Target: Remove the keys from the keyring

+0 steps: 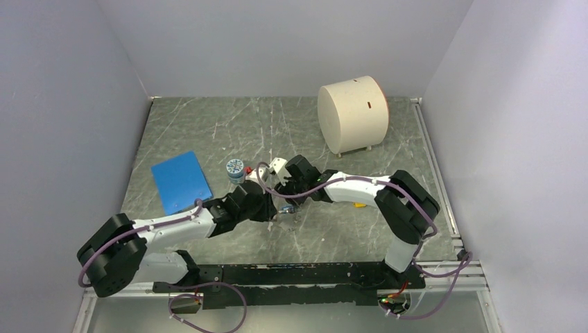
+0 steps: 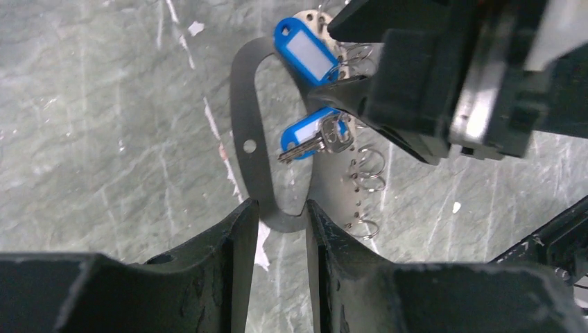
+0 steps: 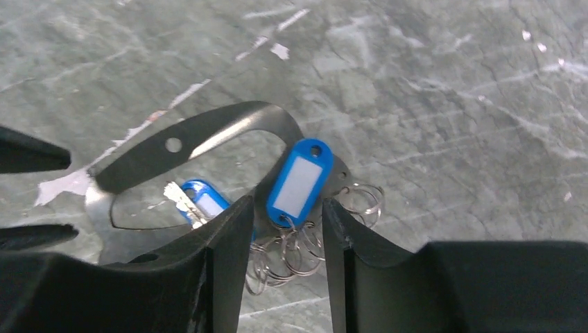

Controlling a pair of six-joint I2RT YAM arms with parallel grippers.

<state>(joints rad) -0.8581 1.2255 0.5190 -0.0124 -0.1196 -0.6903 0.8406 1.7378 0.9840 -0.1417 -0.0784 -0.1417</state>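
Note:
The keyring (image 2: 243, 118) is a flat dark-grey oval loop lying on the marble table, edged with small wire rings. A blue-headed key (image 2: 308, 135) and a second blue tag (image 2: 305, 52) hang on it. My left gripper (image 2: 283, 208) hovers near the loop's near rounded end with narrowly parted fingers. My right gripper (image 3: 288, 208) is partly open. Its fingers straddle the lower end of a blue tag (image 3: 299, 182) and a bunch of wire rings without pinching them. The keyring (image 3: 208, 128) and the other blue key (image 3: 197, 201) lie beyond. In the top view both grippers meet over the keyring (image 1: 288, 208).
A small round blue-patterned jar (image 1: 235, 168) stands just left of the grippers, with a blue pad (image 1: 180, 182) further left. A large cream cylinder (image 1: 352, 113) sits at the back right. A small yellow piece (image 1: 359, 204) shows under the right arm. A white scrap (image 2: 196, 28) lies nearby.

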